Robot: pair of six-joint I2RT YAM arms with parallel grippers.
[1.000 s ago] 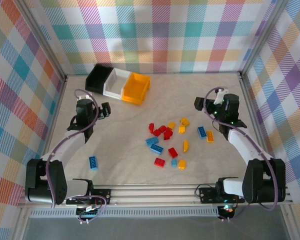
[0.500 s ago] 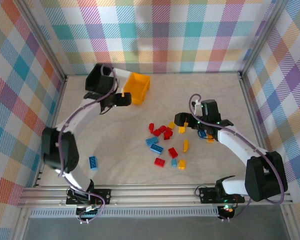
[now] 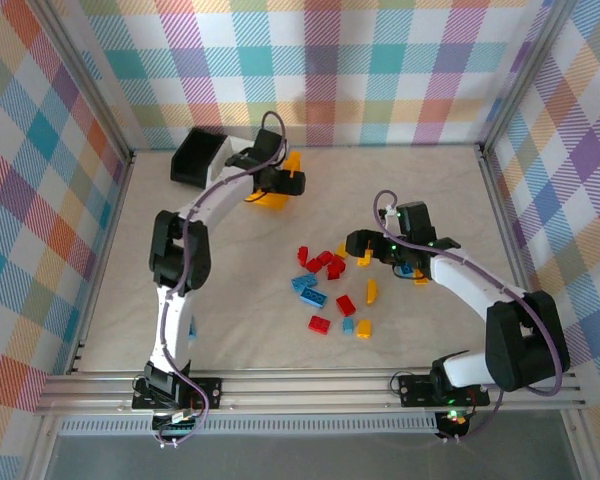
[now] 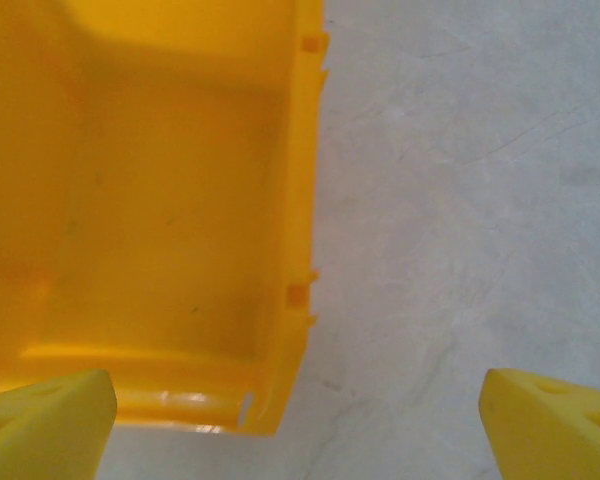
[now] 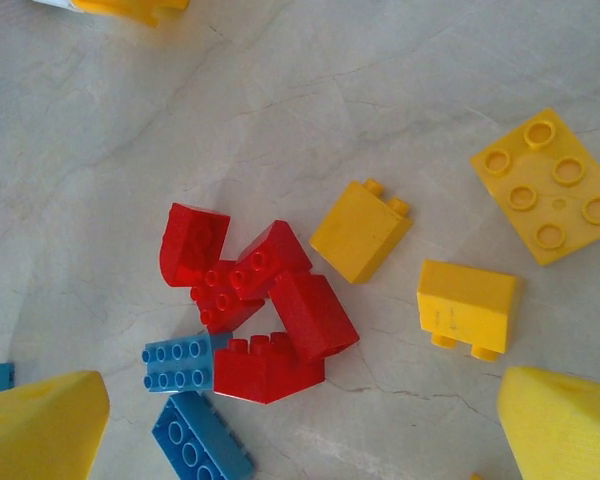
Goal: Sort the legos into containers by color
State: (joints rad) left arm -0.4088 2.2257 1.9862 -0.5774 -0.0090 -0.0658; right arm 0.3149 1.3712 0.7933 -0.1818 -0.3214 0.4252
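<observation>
Red legos (image 5: 260, 310) lie heaped together, with blue legos (image 5: 180, 362) beside them and yellow ones (image 5: 360, 230) to the right. My right gripper (image 5: 300, 440) hovers open just above this pile (image 3: 320, 265), holding nothing. My left gripper (image 4: 300, 430) is open over the orange container (image 4: 160, 200), whose inside looks empty. One finger is above the container's inside and the other above the table, so its right wall (image 4: 300, 200) lies between them. From above, the left gripper (image 3: 280, 180) covers much of the orange container (image 3: 270, 197). The black container (image 3: 198, 158) stands to its left. The white container is mostly hidden under the left arm.
More legos lie scattered toward the near side: red (image 3: 319, 324), blue (image 3: 313, 297) and yellow (image 3: 364, 329). A blue and a yellow lego (image 3: 420, 277) sit under the right arm. A lone blue lego (image 3: 193, 328) peeks out beside the left arm. Checkered walls enclose the table (image 3: 240, 260).
The left arm swung to the right and now sits over the orange container. The right gripper moved left, toward the pile of legos.
</observation>
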